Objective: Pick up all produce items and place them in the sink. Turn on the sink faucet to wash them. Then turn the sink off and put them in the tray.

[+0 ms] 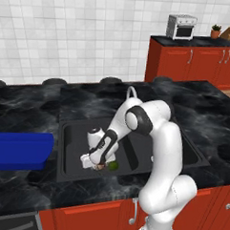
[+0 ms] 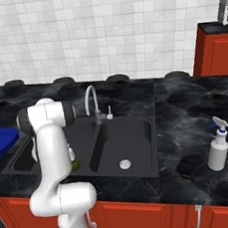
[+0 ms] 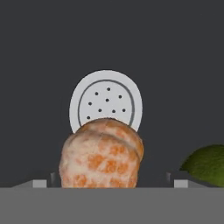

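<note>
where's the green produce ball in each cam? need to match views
Left base view: green ball on the floor of the sink, left basin, just right of the open gripper.
Right base view: a sliver of it peeks out beside the arm, left basin.
Hand view: lower right, right of the tan lumpy piece.
Shared landmark: the black sink.

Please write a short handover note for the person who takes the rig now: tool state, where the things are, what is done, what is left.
Tool: open, low in the left basin of the sink, its tips on either side of the tan-brown lumpy piece, not clamped.
Both produce items lie in that basin: the lumpy piece by the drain, the dark green ball beside it.
Faucet: no water visible.
Blue tray: on the counter left of the sink.
Left: washing cannot be confirmed; move both items to the tray.
</note>
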